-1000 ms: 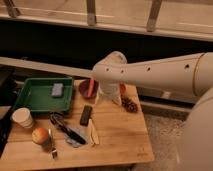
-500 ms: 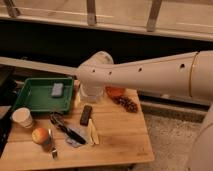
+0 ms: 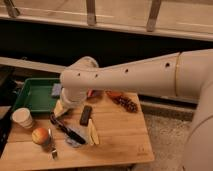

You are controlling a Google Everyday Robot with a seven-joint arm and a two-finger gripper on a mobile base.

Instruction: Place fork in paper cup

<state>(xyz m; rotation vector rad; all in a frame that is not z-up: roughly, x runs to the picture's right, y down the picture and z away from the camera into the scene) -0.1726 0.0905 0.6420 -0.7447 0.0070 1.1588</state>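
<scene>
The paper cup stands upright, off-white, at the left edge of the wooden table. The fork is slim and grey and lies near the table's front left, just right of a red-yellow apple. My white arm reaches in from the right, and its bulky wrist hangs over the table's back left. My gripper points down below the wrist, above the table between the green tray and the black bar. It is well above and behind the fork, to the right of the cup.
A green tray with a blue sponge sits at the back left. A black bar, a black-handled utensil and a yellowish banana piece lie mid-table. A pine cone and an orange bowl are at the back.
My arm has swung left across the table, from over the back centre to over the tray's right edge. The things on the table have not moved.
</scene>
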